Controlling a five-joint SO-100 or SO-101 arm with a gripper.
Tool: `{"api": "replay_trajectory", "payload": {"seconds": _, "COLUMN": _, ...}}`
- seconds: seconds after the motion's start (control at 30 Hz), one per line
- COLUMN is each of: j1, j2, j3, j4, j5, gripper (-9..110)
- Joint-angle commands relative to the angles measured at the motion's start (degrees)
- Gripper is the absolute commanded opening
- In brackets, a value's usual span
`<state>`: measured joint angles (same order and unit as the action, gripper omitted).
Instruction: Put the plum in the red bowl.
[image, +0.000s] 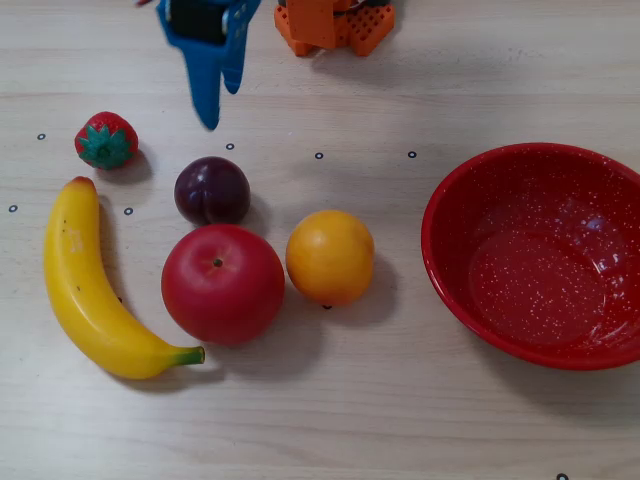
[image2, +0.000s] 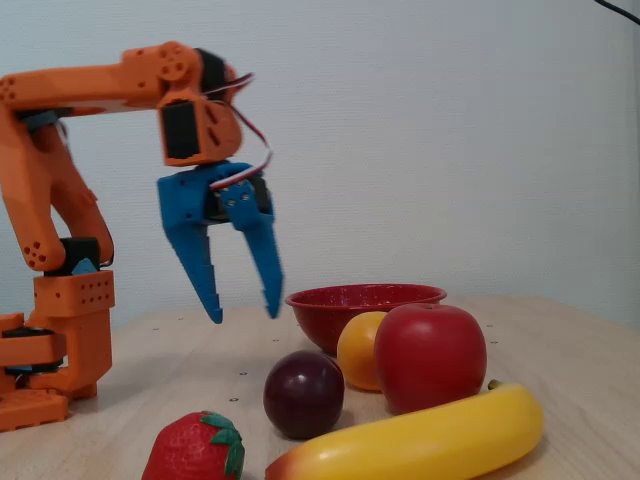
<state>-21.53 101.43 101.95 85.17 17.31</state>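
Note:
The plum (image: 212, 190) is a small glossy dark purple fruit lying on the table between the strawberry and the apple; it also shows in a fixed view from the side (image2: 303, 393). The red bowl (image: 470, 290) with white speckles stands empty at the right, and behind the fruit in the side view (image2: 330, 307). My blue gripper (image: 220, 100) hangs open and empty in the air above the table, behind and above the plum (image2: 243, 312), touching nothing.
A red apple (image: 222, 284), an orange (image: 330, 257), a yellow banana (image: 88, 290) and a strawberry (image: 105, 141) lie close around the plum. The orange arm base (image2: 55, 340) stands at the table's back. Small black ring marks dot the tabletop.

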Motion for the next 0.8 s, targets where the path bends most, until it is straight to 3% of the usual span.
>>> {"api": "replay_trajectory", "payload": {"seconds": 0.0, "j1": -1.2, "j2": -2.3, "j3": -9.1, "j4": 4.4, "j5": 3.1, "gripper": 30}}
{"api": "replay_trajectory", "payload": {"seconds": 0.4, "j1": -2.9, "j2": -20.5, "j3": -23.0, "j4": 9.4, "j5": 11.7, "gripper": 45}}
{"api": "replay_trajectory", "payload": {"seconds": 0.77, "j1": -2.7, "j2": -30.9, "j3": -29.6, "j4": 10.7, "j5": 15.6, "gripper": 48}}
